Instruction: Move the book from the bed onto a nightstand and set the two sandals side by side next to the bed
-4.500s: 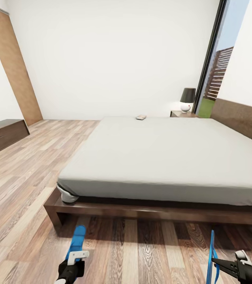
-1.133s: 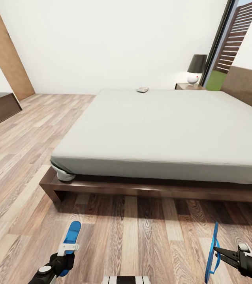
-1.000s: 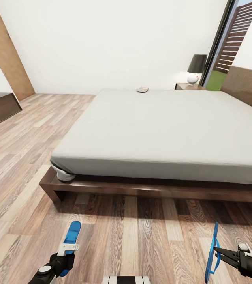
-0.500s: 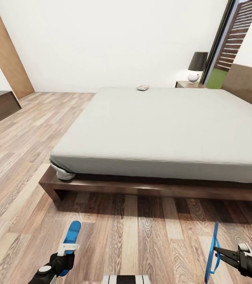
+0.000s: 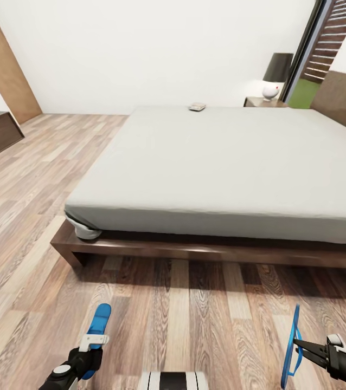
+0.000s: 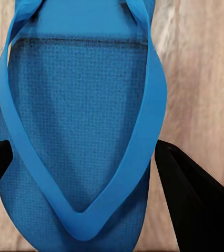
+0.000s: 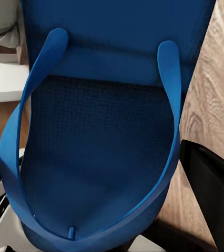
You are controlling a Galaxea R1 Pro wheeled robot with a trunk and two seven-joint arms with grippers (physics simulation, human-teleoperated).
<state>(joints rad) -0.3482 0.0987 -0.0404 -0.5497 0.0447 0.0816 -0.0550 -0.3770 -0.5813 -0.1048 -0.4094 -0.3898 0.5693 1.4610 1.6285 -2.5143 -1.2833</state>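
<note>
Here, left gripper point(image 5: 90, 348) clamps one sandal point(image 5: 97, 326) flat, right gripper point(image 5: 308, 351) clamps the other sandal point(image 5: 290, 346) on edge, both with heels toward the bed point(image 5: 222, 162) ahead; book point(image 5: 197, 106) at its far edge.

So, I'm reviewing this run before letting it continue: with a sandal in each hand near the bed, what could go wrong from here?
1. The right sandal hangs on edge from the right gripper; released like that, it may tip over rather than land flat.
2. The left sandal lies far from the other, so they may end up apart, not side by side.
3. The book sits at the far edge of the bed, a long reach.
</note>
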